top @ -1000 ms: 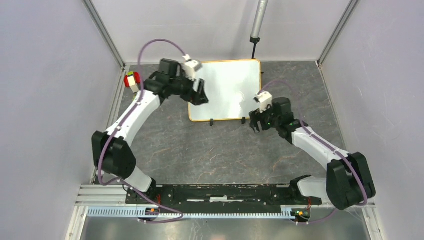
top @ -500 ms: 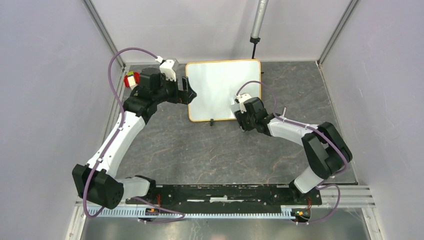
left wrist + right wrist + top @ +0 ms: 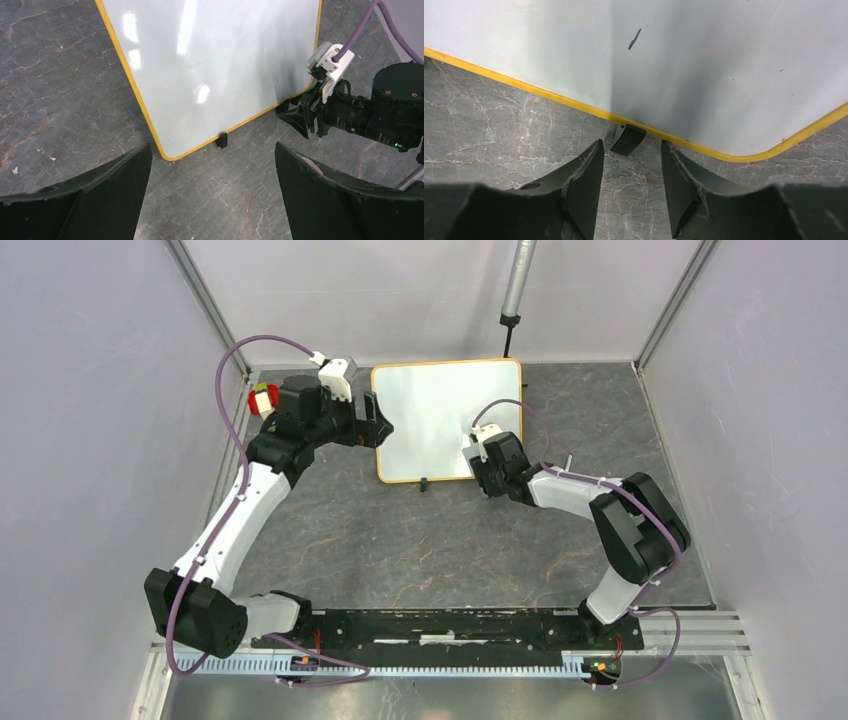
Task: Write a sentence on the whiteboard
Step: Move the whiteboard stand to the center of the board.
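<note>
The whiteboard (image 3: 448, 420) lies flat toward 12 o'clock on the grey, marble-patterned surface (image 3: 400, 540), its orange frame slightly skewed. Its face looks bare apart from one tiny dark mark (image 3: 634, 39) near the front edge.

The left gripper (image 3: 378, 424) hangs at the board's 9 o'clock edge. Its fingers (image 3: 105, 190) are spread very wide and hold nothing.

The right gripper (image 3: 631, 150) is low at the board's 5 o'clock corner, about half open and empty. A black clip (image 3: 628, 139) on the frame sits just ahead of its two tips, with a gap on each side. From above, the gripper's body covers that clip. A second clip (image 3: 424, 483) shows at the board's 6 o'clock edge.

A small red, yellow and white block (image 3: 263, 400) sits at 10 o'clock, behind the left arm. A grey pole (image 3: 518, 280) stands beyond the board at about 1 o'clock.
</note>
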Robot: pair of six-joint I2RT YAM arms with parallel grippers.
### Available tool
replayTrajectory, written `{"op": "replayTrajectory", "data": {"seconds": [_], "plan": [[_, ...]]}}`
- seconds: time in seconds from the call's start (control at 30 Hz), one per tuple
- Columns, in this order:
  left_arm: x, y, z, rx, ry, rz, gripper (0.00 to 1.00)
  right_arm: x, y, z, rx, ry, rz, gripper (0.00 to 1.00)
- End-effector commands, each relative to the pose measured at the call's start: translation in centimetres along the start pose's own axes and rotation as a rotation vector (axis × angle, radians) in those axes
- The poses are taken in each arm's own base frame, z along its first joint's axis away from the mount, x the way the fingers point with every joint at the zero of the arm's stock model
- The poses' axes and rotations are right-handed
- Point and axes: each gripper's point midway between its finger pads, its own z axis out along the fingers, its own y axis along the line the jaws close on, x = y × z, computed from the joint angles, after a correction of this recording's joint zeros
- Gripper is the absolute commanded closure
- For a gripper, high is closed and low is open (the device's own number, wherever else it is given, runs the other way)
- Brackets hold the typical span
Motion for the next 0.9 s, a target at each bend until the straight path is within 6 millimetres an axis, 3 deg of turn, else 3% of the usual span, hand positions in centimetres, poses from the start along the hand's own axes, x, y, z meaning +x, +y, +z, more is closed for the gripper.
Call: {"op": "replayTrajectory", "data": {"seconds": [0.0, 0.13, 0.37, 0.63, 0.87], "plan": [[-2.0, -0.2, -0.1, -0.001, -0.060, -0.024, 0.02, -3.9, 0.0, 0.4, -0.014, -0.111, 0.033, 0.49], [-1.8, -0.1, 0.0, -0.001, -0.058, -0.021, 0.02, -4.0, -0.3, 0.7, -0.013, -0.104, 0.030, 0.59], [-1.7, -0.2, 0.0, 0.004, -0.054, -0.009, 0.01, -2.1, -0.9, -0.7, -0.035, -0.045, 0.016, 0.94], [-1.2, -0.1, 0.2, 0.007, -0.035, 0.004, 0.00, 2.1, -0.9, -4.1, -0.107, 0.034, -0.014, 1.00], [-1.3, -0.5, 0.3, 0.030, -0.031, -0.003, 0.00, 7.3, 1.7, -7.1, -0.265, 0.165, 0.021, 1.00]]}}
